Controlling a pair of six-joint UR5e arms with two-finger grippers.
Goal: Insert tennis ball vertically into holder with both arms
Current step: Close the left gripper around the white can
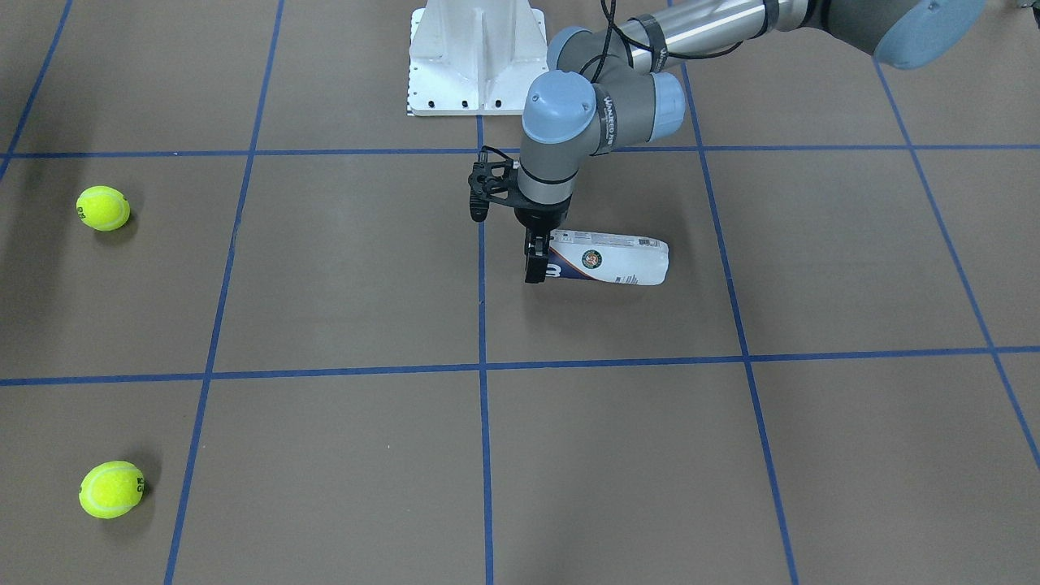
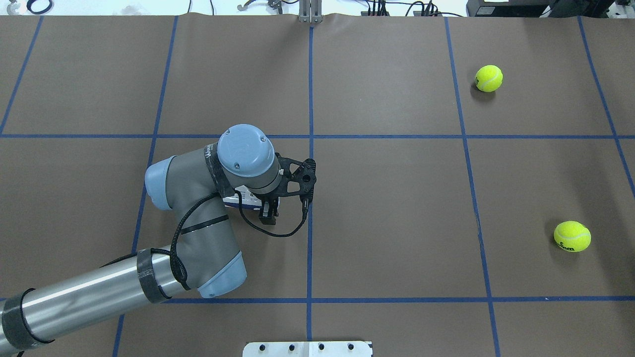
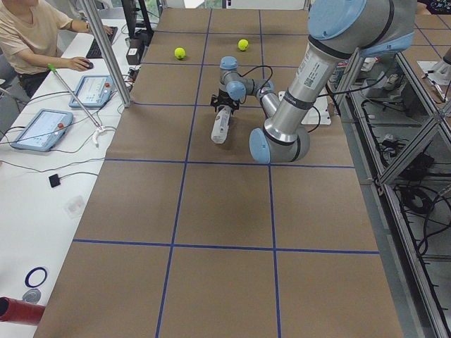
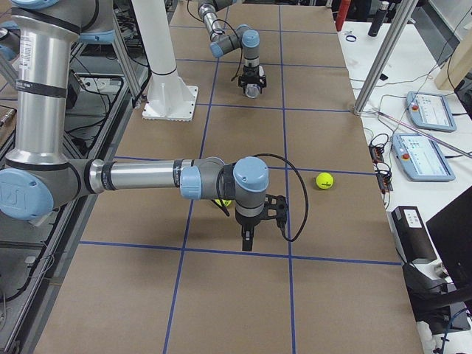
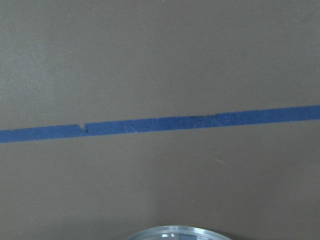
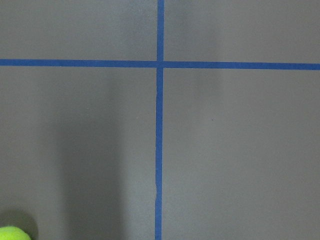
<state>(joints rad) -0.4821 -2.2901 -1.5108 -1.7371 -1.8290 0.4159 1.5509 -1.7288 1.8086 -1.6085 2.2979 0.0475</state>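
Note:
The holder (image 1: pixel 611 260), a clear tube with a white and navy label, lies on its side near the table's middle. My left gripper (image 1: pixel 536 264) points straight down at the tube's open end, its fingers open at that end. In the overhead view my left gripper (image 2: pixel 268 214) and wrist hide most of the holder (image 2: pixel 237 199). The tube's clear rim (image 5: pixel 180 233) shows at the bottom of the left wrist view. My right gripper (image 4: pixel 247 242) shows only in the exterior right view, well above the table; I cannot tell whether it is open or shut. Two tennis balls (image 2: pixel 488 78) (image 2: pixel 572 236) lie on the right side.
The white pedestal base (image 1: pixel 475 57) stands at the robot's edge of the table. A ball's edge (image 6: pixel 12 233) shows in the bottom left corner of the right wrist view. Blue tape lines grid the brown table. An operator sits beyond the far edge (image 3: pixel 35 39).

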